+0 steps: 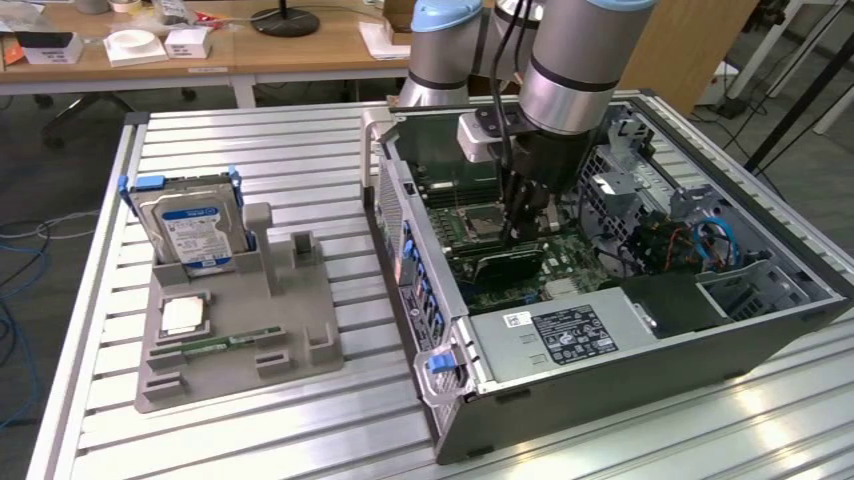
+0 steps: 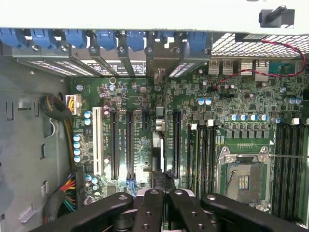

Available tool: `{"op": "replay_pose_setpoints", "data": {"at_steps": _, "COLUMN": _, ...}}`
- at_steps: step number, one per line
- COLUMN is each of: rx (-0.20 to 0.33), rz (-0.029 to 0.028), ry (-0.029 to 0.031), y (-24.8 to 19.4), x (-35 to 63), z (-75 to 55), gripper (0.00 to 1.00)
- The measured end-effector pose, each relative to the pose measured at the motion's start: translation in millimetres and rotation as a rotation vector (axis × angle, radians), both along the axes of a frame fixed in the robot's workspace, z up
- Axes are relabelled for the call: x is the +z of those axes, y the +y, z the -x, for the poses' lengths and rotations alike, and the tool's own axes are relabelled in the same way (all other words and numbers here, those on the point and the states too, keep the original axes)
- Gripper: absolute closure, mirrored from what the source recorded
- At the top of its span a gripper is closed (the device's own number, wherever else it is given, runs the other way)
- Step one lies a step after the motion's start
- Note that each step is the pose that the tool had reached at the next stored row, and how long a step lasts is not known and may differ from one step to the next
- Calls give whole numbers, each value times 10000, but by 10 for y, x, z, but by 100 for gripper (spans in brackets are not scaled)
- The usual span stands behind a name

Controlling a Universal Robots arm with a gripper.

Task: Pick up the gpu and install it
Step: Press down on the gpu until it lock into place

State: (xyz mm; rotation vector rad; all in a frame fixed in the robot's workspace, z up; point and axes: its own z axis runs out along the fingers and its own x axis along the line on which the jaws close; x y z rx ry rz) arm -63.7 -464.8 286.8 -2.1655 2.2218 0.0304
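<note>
Pincer: the pincer was down inside the open computer case, its fingers drawn together over the upper edge of the gpu; the wrist view showed the two black fingers meeting with a thin dark edge between them, so it read as clamped on the card.

Gpu: the dark card stood on edge over the motherboard, near the middle of the case, its long side running along the board's expansion slots. Whether its connector edge was already seated in a slot could not be told.

How it would handle: judged a light, stiff, thin board, easy to lift but fragile; its chips and edge contacts would not take knocks or bending, and a bare edge could slip in smooth fingers.

Where to take hold: the top edge, near the middle of its length, looked the soundest place, keeping the card square to the slot and the fingers off the components.

Around it: the empty processor socket lay just beside the slots; the grey power supply sat at the case's near end.

Further out: on the slatted table, towards the exterior view's left, a grey holder carried a hard drive standing upright, a processor and a memory stick.
</note>
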Motion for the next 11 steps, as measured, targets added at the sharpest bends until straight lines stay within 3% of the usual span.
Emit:
{"op": "replay_pose_setpoints", "data": {"at_steps": 7, "rx": 0, "rz": 0, "ry": 0, "y": 0, "x": 0, "z": 0, "gripper": 89}}
{"op": "replay_pose_setpoints", "data": {"at_steps": 9, "rx": -500, "rz": -3, "ry": -1, "y": 1, "x": -150, "z": 2, "gripper": 89}}
{"op": "replay_pose_setpoints", "data": {"at_steps": 11, "rx": -500, "rz": -6, "ry": -2, "y": 2, "x": -205, "z": 2, "gripper": 89}}
